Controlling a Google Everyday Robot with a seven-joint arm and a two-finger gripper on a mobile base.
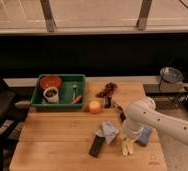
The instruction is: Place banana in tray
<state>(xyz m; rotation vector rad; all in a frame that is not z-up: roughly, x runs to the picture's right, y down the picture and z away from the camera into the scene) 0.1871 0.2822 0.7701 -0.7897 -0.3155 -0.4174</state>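
Tabletop [52,145] clutter worried me: my gripper [128,136], state untellable, hovered over the banana [127,147]; the cloth [107,131] beside it might snag.

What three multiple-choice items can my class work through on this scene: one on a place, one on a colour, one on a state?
1. Where is the gripper?
A. Over the tray
B. Just above the banana, near the front of the table
C. Beside the round orange fruit

2. What colour is the tray?
A. Blue
B. White
C. Green

3. How does the white cup in the tray stand?
A. Upright
B. On its side
C. Upside down

Answers:
1 B: the arm ends right over the pale banana, far from the tray.
2 C: its walls and rim are plainly green.
3 A: its dark opening faces up.
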